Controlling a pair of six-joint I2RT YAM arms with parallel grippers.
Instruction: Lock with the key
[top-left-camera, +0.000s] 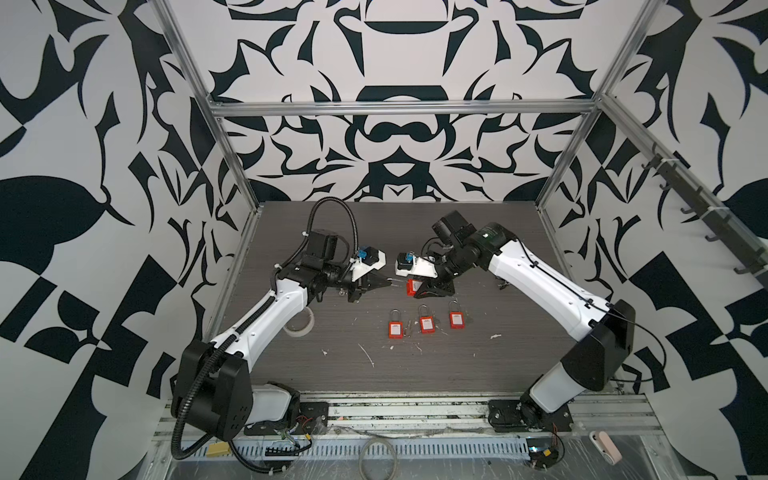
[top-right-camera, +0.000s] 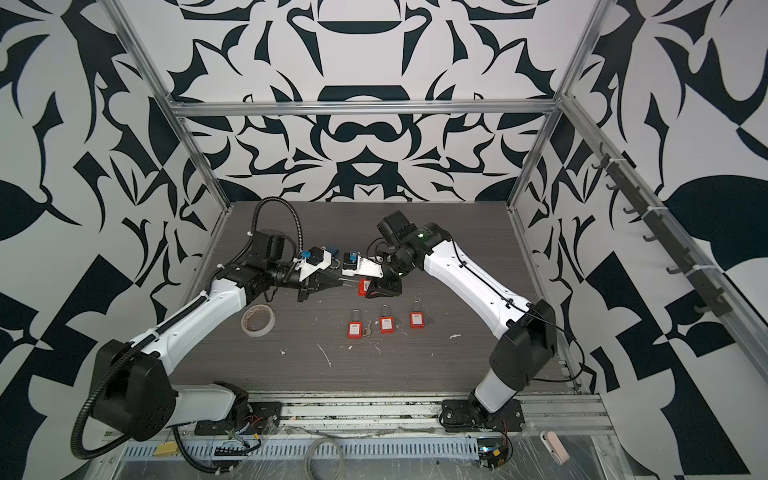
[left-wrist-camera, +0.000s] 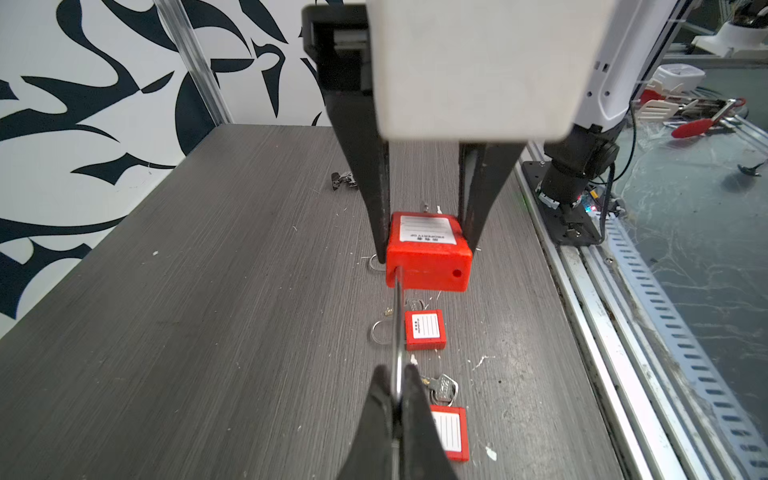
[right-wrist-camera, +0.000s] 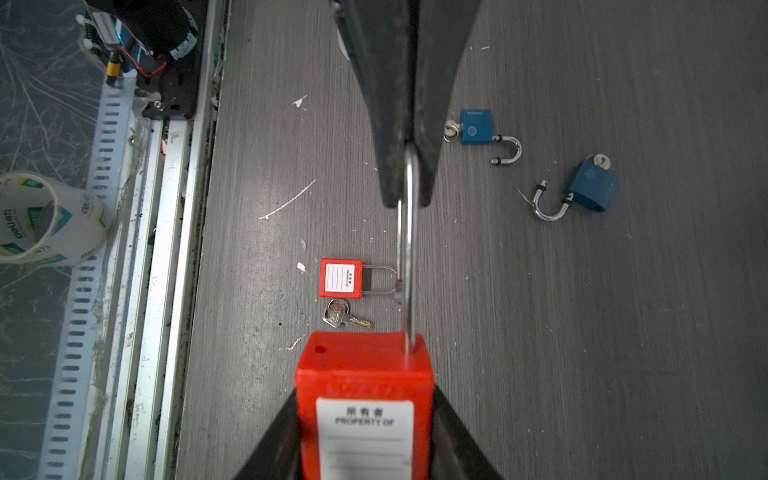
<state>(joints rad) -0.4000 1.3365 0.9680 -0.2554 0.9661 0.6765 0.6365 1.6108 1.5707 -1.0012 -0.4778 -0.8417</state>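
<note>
My right gripper (right-wrist-camera: 365, 415) is shut on the body of a red padlock (right-wrist-camera: 365, 374), holding it above the table. One shackle hole in the body shows empty. My left gripper (left-wrist-camera: 395, 370) is shut on the far bend of its steel shackle (left-wrist-camera: 398, 332). In both top views the two grippers meet mid-table, the left gripper (top-left-camera: 390, 284) facing the right gripper (top-left-camera: 419, 289) across the padlock (top-left-camera: 411, 286). A loose key (right-wrist-camera: 343, 318) lies on the table beside another red padlock (right-wrist-camera: 340, 277), under the held one.
Three red padlocks (top-left-camera: 395, 328) (top-left-camera: 426, 323) (top-left-camera: 456, 319) lie in a row nearer the front. Two blue padlocks (right-wrist-camera: 478, 126) (right-wrist-camera: 594, 187) with open shackles and keys in them lie farther back. A tape roll (top-right-camera: 257, 319) sits by the left arm.
</note>
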